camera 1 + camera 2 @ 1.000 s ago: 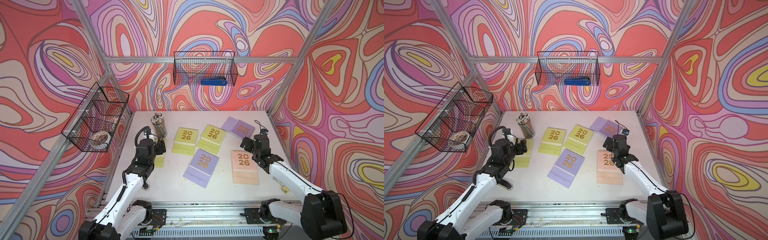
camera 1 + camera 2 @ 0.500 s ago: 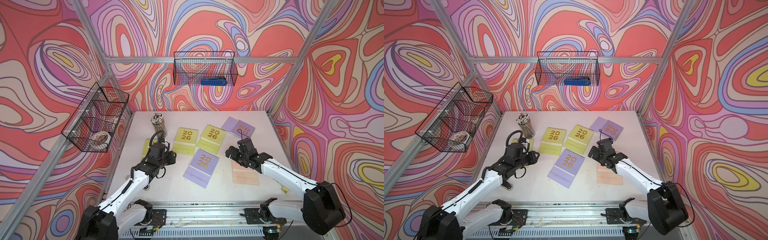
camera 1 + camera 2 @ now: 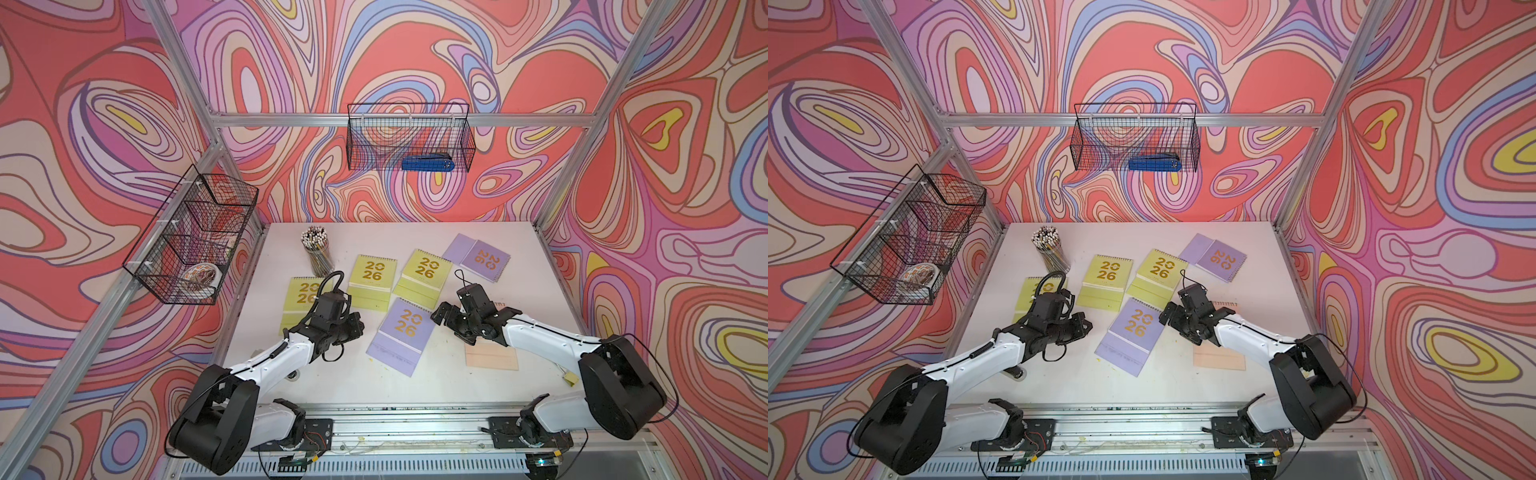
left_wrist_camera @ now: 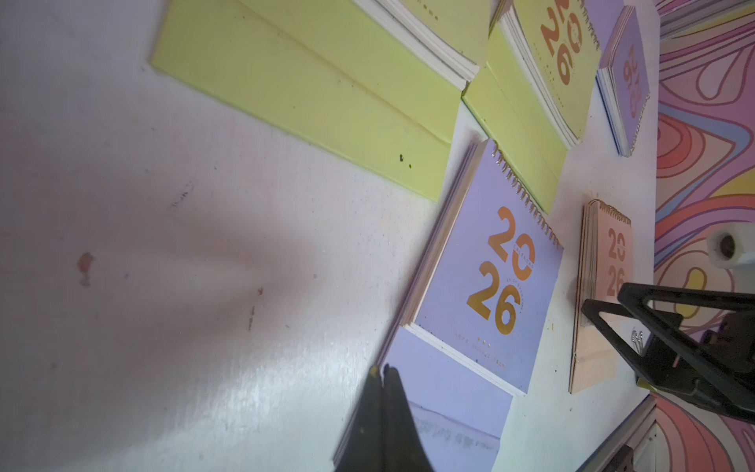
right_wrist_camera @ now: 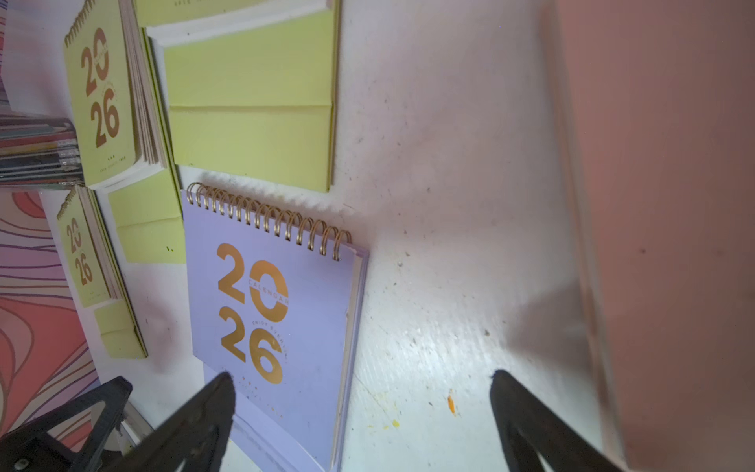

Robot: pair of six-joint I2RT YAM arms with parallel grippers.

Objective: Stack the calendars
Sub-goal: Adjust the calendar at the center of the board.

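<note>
Over the middle of the tabletop, the left fingers are pressed together with nothing between them, their tips at the edge of the middle lavender calendar. The right fingers stand wide apart and hold nothing. One is over that same calendar's lower edge, the other over bare tabletop, and the peach calendar is just beside them, partly hidden under the right arm in both top views.

Behind these lie three yellow-green calendars close together, each flat on the tabletop. A second lavender calendar lies near the back right corner. A clear cup packed with pencils stands at the back left.

On the back wall hangs a black wire basket with a blue stapler inside. A second, divided wire basket hangs on the left wall, with a patterned roll in its nearest compartment.

The tabletop is white and scuffed. Aluminium posts frame walls covered in coral, lavender and yellow swirls.
</note>
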